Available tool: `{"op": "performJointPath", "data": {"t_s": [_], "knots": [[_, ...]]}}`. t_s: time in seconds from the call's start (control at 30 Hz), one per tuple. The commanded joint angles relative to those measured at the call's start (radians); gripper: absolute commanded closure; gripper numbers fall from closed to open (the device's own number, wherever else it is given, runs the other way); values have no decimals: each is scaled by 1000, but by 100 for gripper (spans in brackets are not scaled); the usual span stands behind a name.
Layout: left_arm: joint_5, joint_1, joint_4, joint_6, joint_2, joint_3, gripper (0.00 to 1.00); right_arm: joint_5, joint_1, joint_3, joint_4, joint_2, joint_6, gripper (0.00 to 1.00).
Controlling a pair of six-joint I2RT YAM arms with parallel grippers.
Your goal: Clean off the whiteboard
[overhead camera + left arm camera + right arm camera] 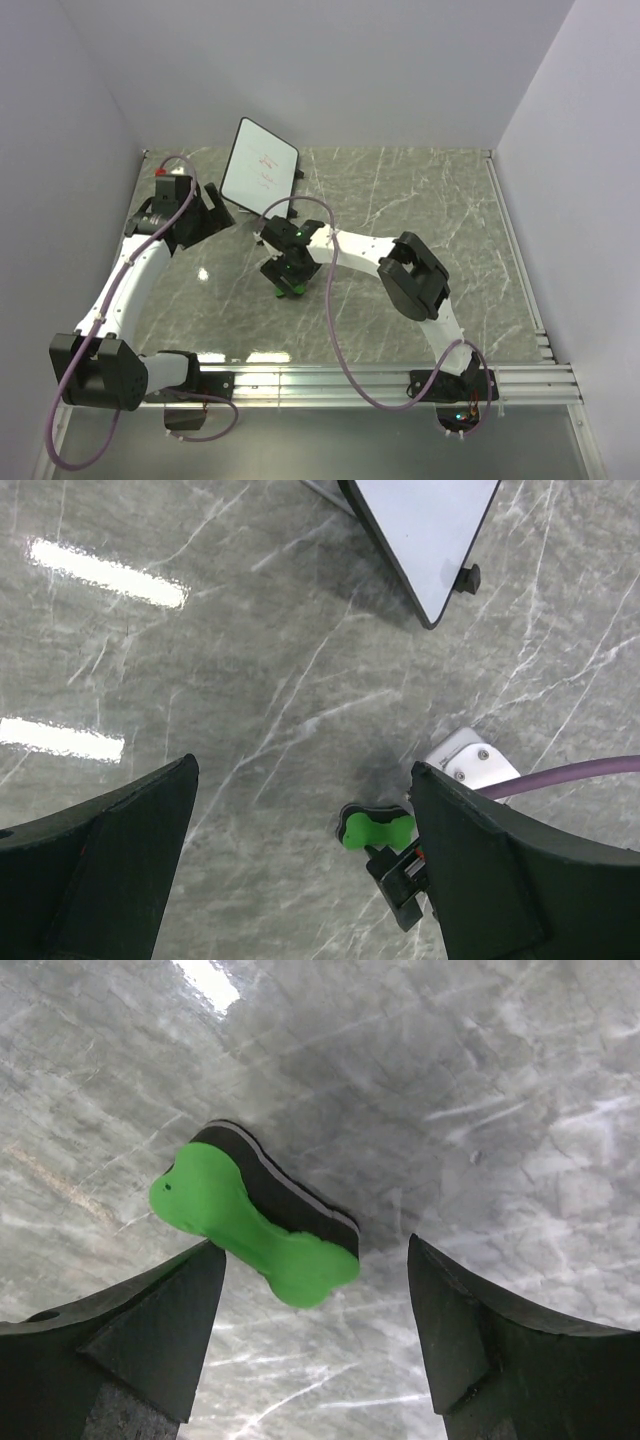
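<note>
Now hovers with right gripper [313, 1248] over green eraser [255, 1225] mid-table, jaws wide, not clamping it. Holds left gripper [302, 770] wide and empty beside whiteboard [259, 162], standing tilted at far left of table [420, 200].

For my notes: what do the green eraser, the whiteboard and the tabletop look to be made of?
Eraser: matte green plastic or foam top over a dark felt-like pad, a thin pale layer between them at the edge. Whiteboard: smooth white panel, thin black frame, probably plastic. Tabletop: grey marble-patterned, polished enough to mirror bright lights; stone or laminate, cannot tell.
</note>
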Motion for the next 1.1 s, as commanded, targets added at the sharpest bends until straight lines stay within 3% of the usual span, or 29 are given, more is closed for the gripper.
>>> {"op": "performJointPath", "data": {"t_s": [0.0, 0.2, 0.37, 0.53, 0.67, 0.7, 0.73, 0.9, 1.07], "knots": [[-21, -6, -15, -11, -22, 24, 6, -4, 20, -26, 52, -43, -26, 20], [-21, -21, -46, -17, -24, 27, 7, -4, 50, 14, 58, 1, -35, 23], [-21, -32, -58, -19, -30, 29, 9, 9, 81, 59, 51, 36, -34, 35], [-59, -46, -78, -20, -48, 24, 9, 36, 92, 61, 45, 53, -25, 59], [-64, -51, -87, -20, -67, 11, 9, 48, 103, 23, 51, 43, -20, 87], [-66, -52, -89, -22, -72, 8, 9, 48, 104, 15, 52, 41, -16, 97], [-73, -54, -90, -20, -81, 8, 9, 68, 106, 4, 52, 38, -11, 100], [-99, -52, -100, -11, -85, 24, 8, 82, 90, -120, 81, -28, 47, 100], [-125, -52, -84, 12, -58, 76, 7, 100, 35, -106, 52, -103, 104, 100]]}}
